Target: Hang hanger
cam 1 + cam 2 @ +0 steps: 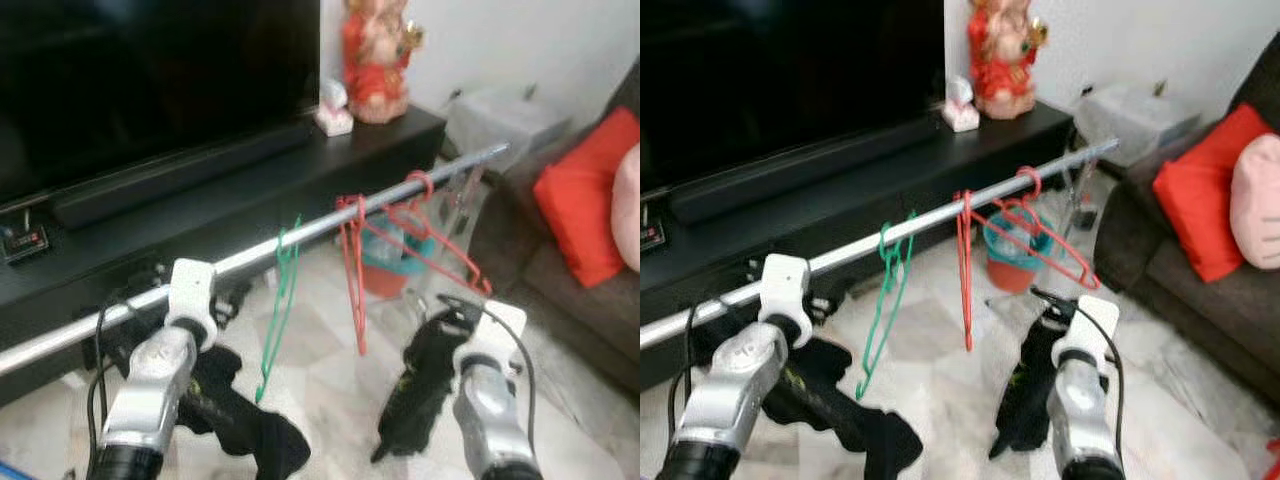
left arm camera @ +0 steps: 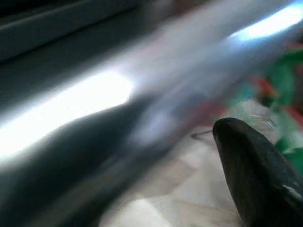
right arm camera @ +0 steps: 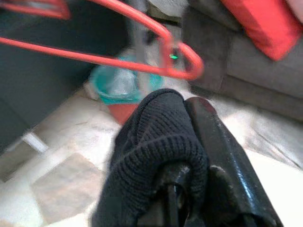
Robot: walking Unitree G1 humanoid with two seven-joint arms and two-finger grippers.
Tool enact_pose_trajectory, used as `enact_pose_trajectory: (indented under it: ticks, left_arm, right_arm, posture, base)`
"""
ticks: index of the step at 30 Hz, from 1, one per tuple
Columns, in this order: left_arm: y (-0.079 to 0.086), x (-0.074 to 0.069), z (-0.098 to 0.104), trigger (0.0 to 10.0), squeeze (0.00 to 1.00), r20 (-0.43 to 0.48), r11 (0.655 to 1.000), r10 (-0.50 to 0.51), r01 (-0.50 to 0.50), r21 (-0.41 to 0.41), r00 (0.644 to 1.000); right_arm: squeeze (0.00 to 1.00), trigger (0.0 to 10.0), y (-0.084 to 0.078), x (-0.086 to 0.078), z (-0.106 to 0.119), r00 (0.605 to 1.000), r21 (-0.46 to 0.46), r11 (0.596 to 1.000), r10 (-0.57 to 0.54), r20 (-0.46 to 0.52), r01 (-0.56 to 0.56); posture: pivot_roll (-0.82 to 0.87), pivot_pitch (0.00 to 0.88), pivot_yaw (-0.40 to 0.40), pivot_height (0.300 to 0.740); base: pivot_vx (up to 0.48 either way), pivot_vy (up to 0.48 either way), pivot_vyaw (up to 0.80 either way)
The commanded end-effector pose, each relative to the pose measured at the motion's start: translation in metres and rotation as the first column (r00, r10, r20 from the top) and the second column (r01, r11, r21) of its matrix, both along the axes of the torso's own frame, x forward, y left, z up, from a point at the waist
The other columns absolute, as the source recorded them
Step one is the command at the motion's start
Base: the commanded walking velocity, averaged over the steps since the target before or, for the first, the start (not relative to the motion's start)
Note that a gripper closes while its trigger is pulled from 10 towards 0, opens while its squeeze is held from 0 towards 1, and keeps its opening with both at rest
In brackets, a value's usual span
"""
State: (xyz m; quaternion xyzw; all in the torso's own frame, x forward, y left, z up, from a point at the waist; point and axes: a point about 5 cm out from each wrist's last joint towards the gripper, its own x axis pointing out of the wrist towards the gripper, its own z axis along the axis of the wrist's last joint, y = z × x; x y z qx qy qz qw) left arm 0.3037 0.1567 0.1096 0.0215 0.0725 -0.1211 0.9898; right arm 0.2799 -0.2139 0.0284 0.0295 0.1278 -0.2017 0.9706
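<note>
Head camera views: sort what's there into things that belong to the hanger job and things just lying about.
Job:
metal rail
green hanger, on the rail
red hangers, on the rail
left gripper and right gripper, both below the rail, each with black cloth at its fingers

Lying about:
TV cabinet
red figurine
red cushion
teal and red bucket

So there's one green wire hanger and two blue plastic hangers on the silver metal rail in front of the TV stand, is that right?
Not quite. The two plastic hangers are red, not blue, as the left eye view shows. The rest holds: one green wire hanger hangs beside them on the silver metal rail in front of the black TV stand.
</note>
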Motion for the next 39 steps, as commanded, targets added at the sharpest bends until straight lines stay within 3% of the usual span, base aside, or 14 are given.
enact_pose_trajectory:
  ticks: [1,9,20,27,31,39]
  left_arm:
    - [0.005,0.001,0.006,10.0,0.00,0.021,1.000,0.002,-0.002,0.020,1.000]
    - [0.001,-0.001,0.006,10.0,0.00,0.005,0.999,-0.045,0.045,0.016,0.999]
    - [-0.017,-0.004,0.020,10.0,0.00,-0.005,0.978,-0.178,0.178,0.107,0.984]
    - [-0.021,-0.010,0.027,10.0,0.00,-0.006,0.977,-0.157,0.157,0.148,0.988]
    - [-0.016,-0.012,0.023,10.0,0.00,-0.011,0.986,-0.117,0.117,0.120,0.993]
    - [-0.002,-0.018,0.019,10.0,0.00,-0.030,0.987,-0.077,0.081,0.138,0.997]
  right_arm:
    - [0.00,10.0,0.002,0.006,0.008,0.999,0.000,1.000,0.004,0.040,-0.004]
    - [0.00,10.0,0.002,0.006,0.008,0.999,-0.001,1.000,0.005,0.039,-0.005]
    - [0.00,10.0,0.004,0.006,0.008,0.999,0.001,1.000,0.004,0.035,-0.004]
    - [0.00,10.0,0.005,0.005,0.006,0.999,0.006,1.000,0.000,0.032,0.000]
    - [0.00,10.0,0.007,0.005,0.006,0.999,0.010,1.000,0.000,0.033,-0.001]
    - [0.00,10.0,0.005,0.005,0.006,0.999,0.008,1.000,-0.004,0.031,0.004]
  posture:
    - [-0.19,0.000,0.019,0.740]
    - [-0.19,0.000,0.019,0.740]
    - [-0.18,0.000,0.026,0.740]
    - [-0.18,0.000,0.034,0.740]
    - [-0.19,0.000,0.038,0.740]
    - [-0.18,0.000,0.031,0.740]
  base:
    - [0.000,0.000,0.00]
    - [0.000,0.000,0.00]
    - [0.000,0.000,0.00]
    - [0.000,0.000,0.00]
    - [0.000,0.000,0.00]
    - [0.000,-0.134,0.00]
